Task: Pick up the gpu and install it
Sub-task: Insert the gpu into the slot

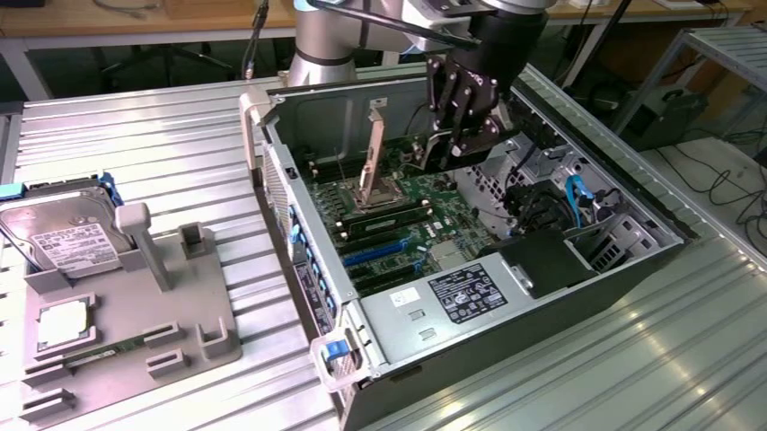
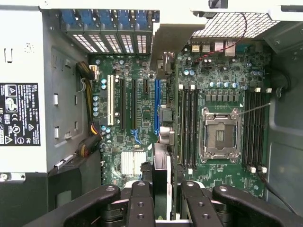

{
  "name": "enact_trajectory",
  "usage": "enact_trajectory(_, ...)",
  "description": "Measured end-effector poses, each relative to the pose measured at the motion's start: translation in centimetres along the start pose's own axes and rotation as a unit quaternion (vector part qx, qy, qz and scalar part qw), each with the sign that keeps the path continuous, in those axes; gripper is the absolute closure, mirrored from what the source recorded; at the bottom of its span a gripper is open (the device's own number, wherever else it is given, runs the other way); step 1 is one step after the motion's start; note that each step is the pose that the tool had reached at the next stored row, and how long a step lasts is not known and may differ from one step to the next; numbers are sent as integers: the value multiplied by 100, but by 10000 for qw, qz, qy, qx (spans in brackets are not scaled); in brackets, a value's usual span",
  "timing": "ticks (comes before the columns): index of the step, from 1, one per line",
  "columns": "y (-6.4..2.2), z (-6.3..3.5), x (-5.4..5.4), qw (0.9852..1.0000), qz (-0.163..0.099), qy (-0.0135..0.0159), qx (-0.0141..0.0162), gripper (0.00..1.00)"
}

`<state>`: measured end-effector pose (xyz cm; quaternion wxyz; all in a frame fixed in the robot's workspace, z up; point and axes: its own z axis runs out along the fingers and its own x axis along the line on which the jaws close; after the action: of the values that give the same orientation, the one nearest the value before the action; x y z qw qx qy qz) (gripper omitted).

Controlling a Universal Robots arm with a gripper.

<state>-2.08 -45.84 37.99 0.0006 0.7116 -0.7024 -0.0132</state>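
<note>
The gpu [image 2: 161, 175] sits edge-on between the fingers of the tool [image 2: 161, 201], a thin dark strip with a pale metal edge, clamped upright and hanging over the motherboard [image 2: 137, 123] inside the open computer case [image 1: 300, 215]. In the exterior view the tool [image 1: 462, 135] hangs over the middle of the case, above the board, with the card not yet seated in anything. The case lies on its side on the ribbed metal bench [image 1: 144, 135], towards the bench's far edge, with the arm's base just behind it.

From the wrist view the card's lower edge looks close to in line with the long blue expansion slot [image 2: 156, 106], which runs straight ahead of the tool; a white slot [image 2: 111, 101] and darker ones lie beside it. I'd judge the step in hand to be lining the card up over its slot. To do it well, the card's edge should be kept parallel to the slot along its whole length and the card held truly vertical, since any tilt would catch the connector on the slot's lip. The memory sticks [image 2: 187, 123] and the open processor socket [image 2: 218, 132] lie just to the other side, so sideways drift is the thing to watch.

Near the bench's front corner at the exterior view's left, a grey parts holder [image 1: 180, 296] carries a hard drive [image 1: 66, 238] and a processor chip [image 1: 63, 323], well apart from the work
</note>
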Motion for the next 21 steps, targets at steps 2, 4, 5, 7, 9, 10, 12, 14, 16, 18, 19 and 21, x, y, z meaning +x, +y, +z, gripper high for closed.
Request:
enact_trajectory(2, 1, 8, 0, 10000, 0, 0, 0, 73)
enact_trajectory(4, 3, 17, 0, 10000, 0, 0, 0, 73)
enact_trajectory(5, 3, 21, 0, 10000, 1, 0, 0, 73)
enact_trajectory(7, 5, 29, 1, 10000, 0, 0, 0, 73)
enact_trajectory(9, 6, 36, 1, 10000, 0, 0, 0, 73)
enact_trajectory(10, 6, 39, 1, 10000, 0, 0, 0, 73)
enact_trajectory(12, 7, 47, 1, 10000, 0, 0, 0, 73)
enact_trajectory(14, 7, 58, 1, 10000, 0, 0, 0, 73)
enact_trajectory(16, 7, 66, 1, 10000, 0, 0, 0, 73)
enact_trajectory(18, 7, 74, 1, 10000, 0, 0, 0, 73)
enact_trajectory(19, 7, 79, 1, 10000, 0, 0, 0, 73)
enact_trajectory(21, 6, 88, 2, 10000, 0, 0, 0, 73)
